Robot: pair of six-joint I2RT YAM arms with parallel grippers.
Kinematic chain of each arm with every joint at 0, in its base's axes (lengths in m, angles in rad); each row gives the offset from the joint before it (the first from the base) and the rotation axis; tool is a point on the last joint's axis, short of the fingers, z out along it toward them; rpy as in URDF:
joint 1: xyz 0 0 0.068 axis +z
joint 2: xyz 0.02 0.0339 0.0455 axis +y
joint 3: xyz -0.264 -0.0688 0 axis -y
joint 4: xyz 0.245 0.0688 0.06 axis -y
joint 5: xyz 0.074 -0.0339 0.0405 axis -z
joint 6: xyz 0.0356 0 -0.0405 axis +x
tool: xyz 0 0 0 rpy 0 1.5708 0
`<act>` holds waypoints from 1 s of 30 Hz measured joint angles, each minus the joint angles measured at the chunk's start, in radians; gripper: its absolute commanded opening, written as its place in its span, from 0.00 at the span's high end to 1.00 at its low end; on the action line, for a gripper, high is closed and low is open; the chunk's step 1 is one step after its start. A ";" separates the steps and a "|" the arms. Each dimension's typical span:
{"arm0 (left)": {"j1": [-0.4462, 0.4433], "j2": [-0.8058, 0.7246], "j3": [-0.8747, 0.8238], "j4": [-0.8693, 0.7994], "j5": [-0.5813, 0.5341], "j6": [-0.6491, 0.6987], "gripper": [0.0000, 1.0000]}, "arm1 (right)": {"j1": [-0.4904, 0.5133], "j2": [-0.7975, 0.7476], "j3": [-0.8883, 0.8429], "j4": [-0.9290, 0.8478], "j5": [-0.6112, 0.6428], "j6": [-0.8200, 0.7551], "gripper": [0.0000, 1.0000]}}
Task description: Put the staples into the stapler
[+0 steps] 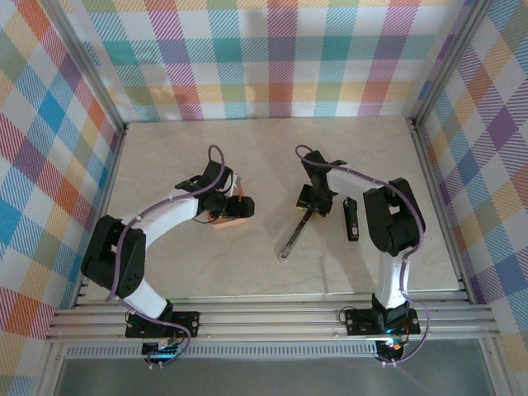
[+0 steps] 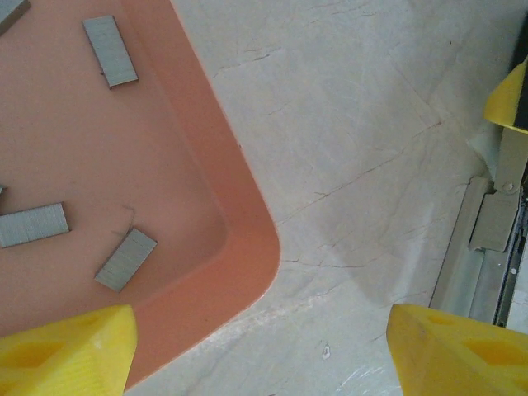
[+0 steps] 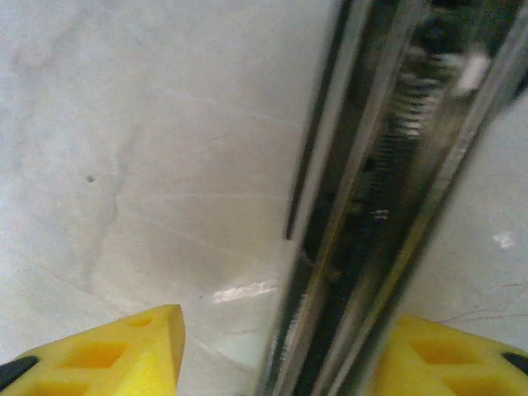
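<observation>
Several staples, small grey strips [image 2: 125, 259], lie in the salmon-pink tray [image 2: 239, 223], which shows under my left gripper [image 1: 238, 206] in the top view. The left gripper [image 2: 264, 355] hovers open over the tray's corner and the bare table, with nothing between its yellow fingers [image 2: 66, 351]. The stapler [image 1: 295, 235] lies opened on the table, its long metal rail [image 3: 388, 198] with a spring inside. My right gripper [image 3: 280, 363] stands open astride that rail, which runs close to the right finger [image 3: 454, 355]. A wide gap separates the rail from the left finger.
A black elongated piece [image 1: 351, 219] lies on the table just right of the stapler rail. The rail's end also shows at the right edge of the left wrist view [image 2: 487, 239]. Checked walls enclose the pale marble table [image 1: 272, 148].
</observation>
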 measured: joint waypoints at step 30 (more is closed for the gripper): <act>0.000 -0.106 -0.108 0.150 0.007 -0.015 0.18 | 0.029 -0.031 -0.002 0.126 -0.040 -0.433 0.87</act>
